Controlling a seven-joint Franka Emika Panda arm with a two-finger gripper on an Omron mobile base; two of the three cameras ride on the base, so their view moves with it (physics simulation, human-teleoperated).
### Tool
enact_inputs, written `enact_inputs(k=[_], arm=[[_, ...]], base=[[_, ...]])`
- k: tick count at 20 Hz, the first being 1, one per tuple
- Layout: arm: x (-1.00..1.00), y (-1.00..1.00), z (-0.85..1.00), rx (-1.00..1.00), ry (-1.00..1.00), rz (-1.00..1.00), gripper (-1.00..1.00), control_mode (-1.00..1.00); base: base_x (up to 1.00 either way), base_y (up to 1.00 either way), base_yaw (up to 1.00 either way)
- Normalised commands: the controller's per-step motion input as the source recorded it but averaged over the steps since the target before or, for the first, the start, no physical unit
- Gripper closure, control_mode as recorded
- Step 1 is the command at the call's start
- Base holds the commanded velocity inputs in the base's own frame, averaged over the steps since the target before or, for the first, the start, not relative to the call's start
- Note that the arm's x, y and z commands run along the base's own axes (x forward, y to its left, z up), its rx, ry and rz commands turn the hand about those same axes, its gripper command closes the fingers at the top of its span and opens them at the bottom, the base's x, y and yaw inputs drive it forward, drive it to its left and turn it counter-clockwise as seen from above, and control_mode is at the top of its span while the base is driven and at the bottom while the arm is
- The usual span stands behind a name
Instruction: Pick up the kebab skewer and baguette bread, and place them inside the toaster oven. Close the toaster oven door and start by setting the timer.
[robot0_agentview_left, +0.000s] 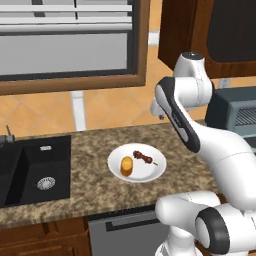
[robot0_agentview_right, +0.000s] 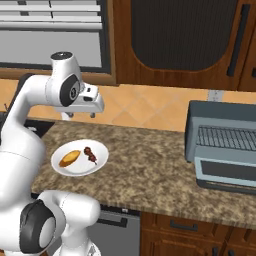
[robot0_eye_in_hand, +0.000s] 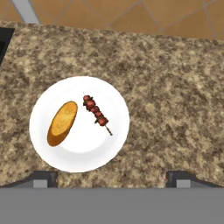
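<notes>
My gripper (robot0_eye_in_hand: 112, 177) hangs above the counter (robot0_eye_in_hand: 175, 87) w/ jaws spread wide and nothing between them — the two dark fingertips (robot0_eye_in_hand: 41, 178) stand far apart at the bottom of the hand view, looking straight down on the plate (robot0_eye_in_hand: 43, 118). On the white plate lie the baguette (robot0_eye_in_hand: 62, 123) at left and the skewer (robot0_eye_in_hand: 97, 113) just beside it at right, the two apart, neither touched. From the right base view the plate sits about midway between the counter's front and back edges, well apart from the oven (robot0_agentview_right: 220, 142), which stands at the far right of the counter w/ its wire rack (robot0_agentview_right: 227, 137) showing. The door (robot0_agentview_right: 225, 172) seems dropped open below the rack, tho I can't tell for sure. In the left base view a dark sink (robot0_agentview_left: 32, 170) sits left of the plate — my arm (robot0_agentview_left: 185, 115) rises over the counter beside it.
</notes>
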Motion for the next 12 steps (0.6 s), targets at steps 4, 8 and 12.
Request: enact_inputs(k=[4, 8, 12], arm=[[0.00, 0.00, 0.00, 0.00, 0.00, 0.00, -1.00, 1.00], [0.00, 0.00, 0.00, 0.00, 0.00, 0.00, -1.00, 1.00], [0.00, 0.00, 0.00, 0.00, 0.00, 0.00, -1.00, 1.00]], base=[[0.00, -0.91, 0.00], [0.00, -0.85, 0.00], [0.00, -0.33, 0.00]])
